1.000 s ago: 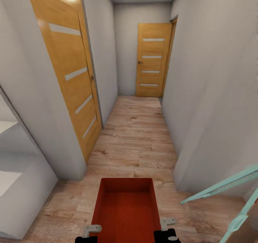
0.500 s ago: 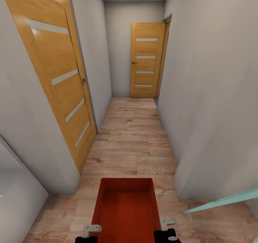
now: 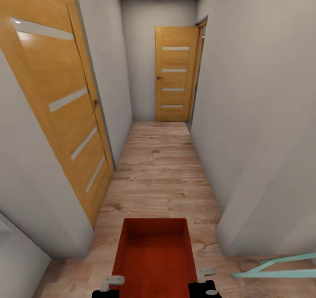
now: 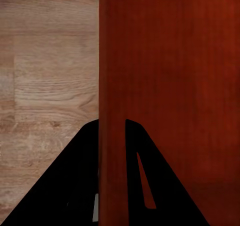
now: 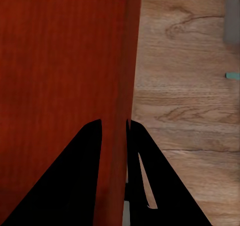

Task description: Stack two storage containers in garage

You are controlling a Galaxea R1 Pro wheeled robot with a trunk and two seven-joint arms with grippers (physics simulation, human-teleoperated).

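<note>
Plastic, orange-red and thin-walled, the storage container point(image 3: 154, 256) sits low in the head view, its finely ribbed bottom open to view, held between both arms above pale wood planks point(image 3: 160, 170). Left gripper point(image 4: 112, 136) pinches one upright side wall, black jaws closed on either face; right gripper point(image 5: 114, 131) clamps the opposite wall likewise. Smooth grey walls point(image 3: 259, 113) flank the narrow corridor. Glossy amber doors point(image 3: 174, 74) carry frosted horizontal strips.
</note>
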